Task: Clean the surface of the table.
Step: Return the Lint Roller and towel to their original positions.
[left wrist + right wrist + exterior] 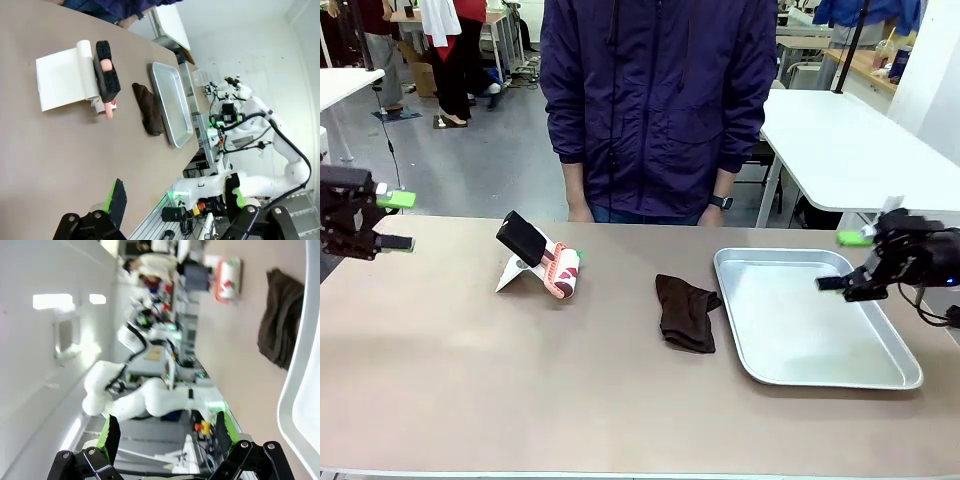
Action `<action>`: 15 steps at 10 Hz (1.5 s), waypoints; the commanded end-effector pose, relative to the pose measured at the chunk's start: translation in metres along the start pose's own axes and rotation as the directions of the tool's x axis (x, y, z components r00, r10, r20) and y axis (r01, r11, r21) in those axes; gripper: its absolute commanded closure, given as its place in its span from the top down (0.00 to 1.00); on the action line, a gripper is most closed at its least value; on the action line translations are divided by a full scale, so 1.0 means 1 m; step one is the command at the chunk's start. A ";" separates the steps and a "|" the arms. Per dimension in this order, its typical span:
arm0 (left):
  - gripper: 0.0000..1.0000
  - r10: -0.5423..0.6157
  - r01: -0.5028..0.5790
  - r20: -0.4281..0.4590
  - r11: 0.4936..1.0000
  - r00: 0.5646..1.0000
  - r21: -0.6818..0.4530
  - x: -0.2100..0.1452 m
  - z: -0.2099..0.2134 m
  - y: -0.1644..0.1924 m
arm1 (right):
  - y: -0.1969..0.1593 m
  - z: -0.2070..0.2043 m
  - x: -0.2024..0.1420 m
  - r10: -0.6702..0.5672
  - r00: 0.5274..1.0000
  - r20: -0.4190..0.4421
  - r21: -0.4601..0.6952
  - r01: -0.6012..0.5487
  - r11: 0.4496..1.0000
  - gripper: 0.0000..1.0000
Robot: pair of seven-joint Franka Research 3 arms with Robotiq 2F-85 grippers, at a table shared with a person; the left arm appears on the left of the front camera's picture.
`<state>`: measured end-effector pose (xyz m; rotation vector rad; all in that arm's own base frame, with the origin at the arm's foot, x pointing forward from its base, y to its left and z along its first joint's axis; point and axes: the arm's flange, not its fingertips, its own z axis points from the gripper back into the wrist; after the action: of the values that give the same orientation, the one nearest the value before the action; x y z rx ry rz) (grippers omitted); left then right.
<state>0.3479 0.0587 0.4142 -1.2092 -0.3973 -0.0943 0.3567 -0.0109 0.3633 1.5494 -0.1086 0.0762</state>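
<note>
The table [470, 380] has a brownish-tan top that spans the front view. On it, left of the tray, lies a crumpled dark brown cloth [685, 312], also seen as the cloth [147, 116] and the cloth [280, 335]. My left gripper [400, 221] hovers open at the table's left end, its fingers pointing right, nothing between them. In its own view the left gripper [175, 200] looks along the table [60, 150]. My right gripper [842, 260] hangs open over the tray's right side, empty. The right gripper [167, 432] looks across the table [235, 350].
A shallow silver tray [895, 375] sits empty at the right, seen as the tray [172, 110] and the tray [300, 390]. A black and pink-red roller on a white sheet [542, 260] stands left of centre. A person in a purple jacket [655, 100] stands at the far edge.
</note>
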 end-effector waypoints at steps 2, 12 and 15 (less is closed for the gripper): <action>1.00 -0.048 0.046 -0.035 0.998 0.998 -0.050 -0.030 -0.008 0.040 | -0.011 -0.018 -0.046 0.022 0.950 0.311 0.080 -0.050 0.996 1.00; 1.00 -0.021 0.021 -0.009 0.999 1.000 -0.030 -0.007 0.003 0.018 | -0.003 0.013 0.005 0.001 0.997 0.081 0.058 -0.006 0.998 1.00; 1.00 -0.021 0.021 -0.009 0.999 1.000 -0.030 -0.007 0.003 0.018 | -0.003 0.013 0.005 0.001 0.997 0.081 0.058 -0.006 0.998 1.00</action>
<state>0.3471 0.0693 0.3930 -1.2137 -0.3975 -0.1418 0.3641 -0.0221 0.3567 1.6083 -0.1775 0.0063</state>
